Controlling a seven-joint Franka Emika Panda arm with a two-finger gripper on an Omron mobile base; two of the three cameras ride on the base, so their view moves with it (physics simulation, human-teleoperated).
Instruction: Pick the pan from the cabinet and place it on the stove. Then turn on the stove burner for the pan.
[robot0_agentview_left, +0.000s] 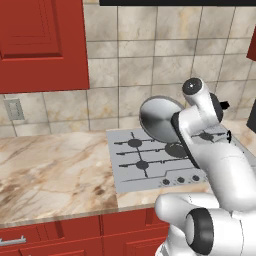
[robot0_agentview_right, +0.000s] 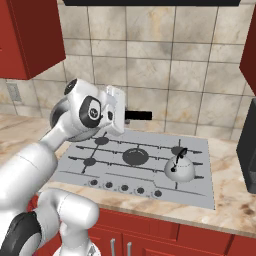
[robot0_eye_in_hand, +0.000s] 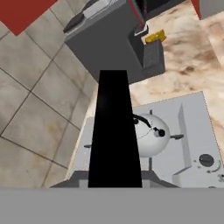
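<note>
- The carry-to-stove step appeared to be in hand: the gripper (robot0_agentview_right: 125, 116) was clamped on the black handle of the pan (robot0_agentview_left: 161, 119), which hung tilted on edge at centre frame above the stove (robot0_agentview_left: 150, 162).
- The next move probably called for levelling the pan over a free burner, clear of the kettle (robot0_agentview_right: 180, 170) at lower right.
- Marble counter (robot0_agentview_left: 55, 170), tiled wall, and the red cabinet (robot0_agentview_left: 42, 45) at upper left surrounded the scene.
</note>
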